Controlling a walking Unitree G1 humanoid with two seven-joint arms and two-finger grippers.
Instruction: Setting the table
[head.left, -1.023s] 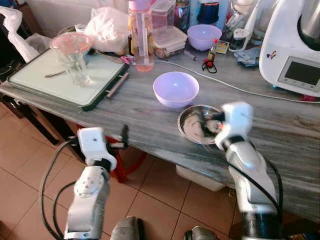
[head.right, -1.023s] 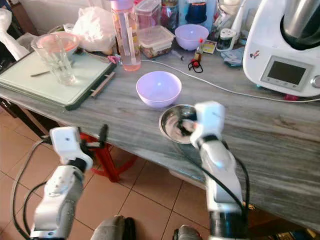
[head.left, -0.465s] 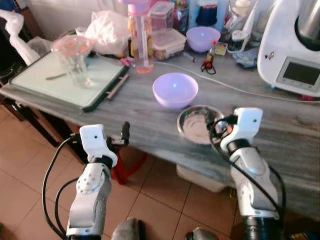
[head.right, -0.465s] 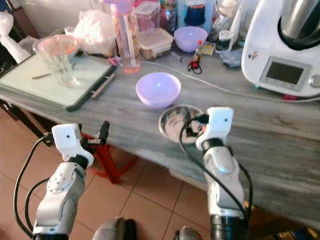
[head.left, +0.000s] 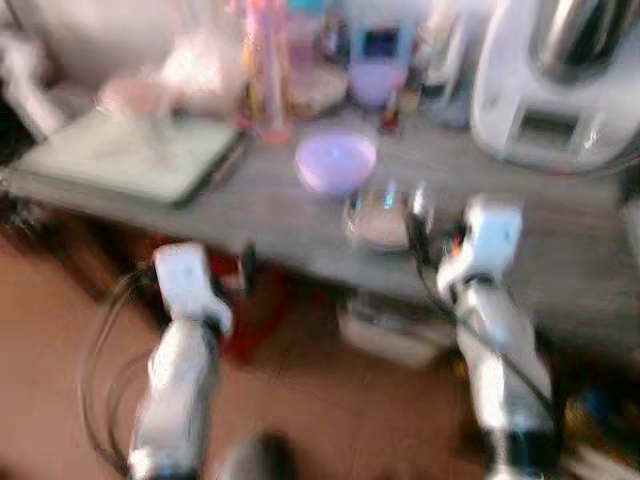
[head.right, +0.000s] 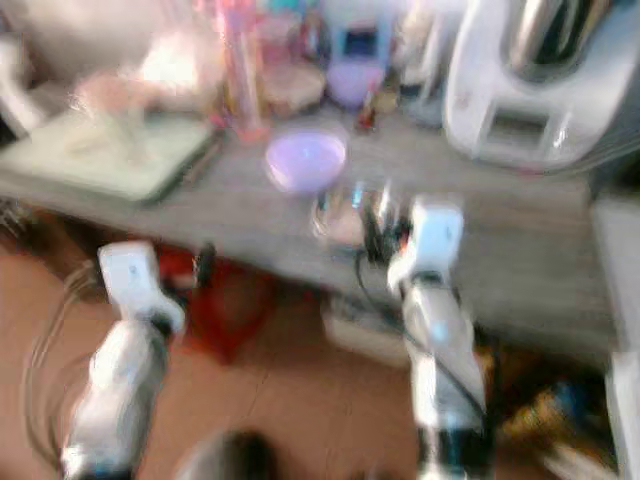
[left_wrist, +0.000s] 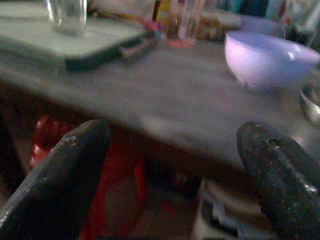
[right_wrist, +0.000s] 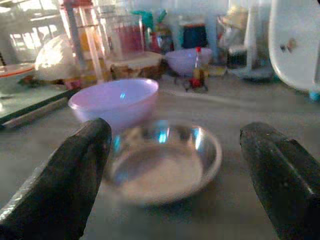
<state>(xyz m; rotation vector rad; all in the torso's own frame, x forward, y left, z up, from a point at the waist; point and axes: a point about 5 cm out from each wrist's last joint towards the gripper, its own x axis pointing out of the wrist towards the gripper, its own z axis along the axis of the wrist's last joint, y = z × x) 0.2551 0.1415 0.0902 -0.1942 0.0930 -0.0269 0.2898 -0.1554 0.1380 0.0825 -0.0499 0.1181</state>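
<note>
Fingers (right_wrist: 60, 180) of our right gripper (right_wrist: 170, 175) spread wide just before the steel bowl (right_wrist: 162, 162) on the grey counter (right_wrist: 235, 205), purple bowl (right_wrist: 114, 102) just behind the steel bowl, our left gripper (left_wrist: 170, 180) equally wide in front of the counter edge.

- The bowl (right_wrist: 114, 101) near the middle of the table is pale lilac; a second lilac bowl (right_wrist: 187, 59) sits at the far side.
- The shallow dish (right_wrist: 164, 161) is shiny silver steel.
- The tabletop (left_wrist: 165, 100) is grey with streaky grain.
- The tray (left_wrist: 75, 42) on the left is pale green, dark-rimmed.
- The appliance (head.left: 545, 95) at the far right is white.
- The floor (head.left: 60, 340) is terracotta.
</note>
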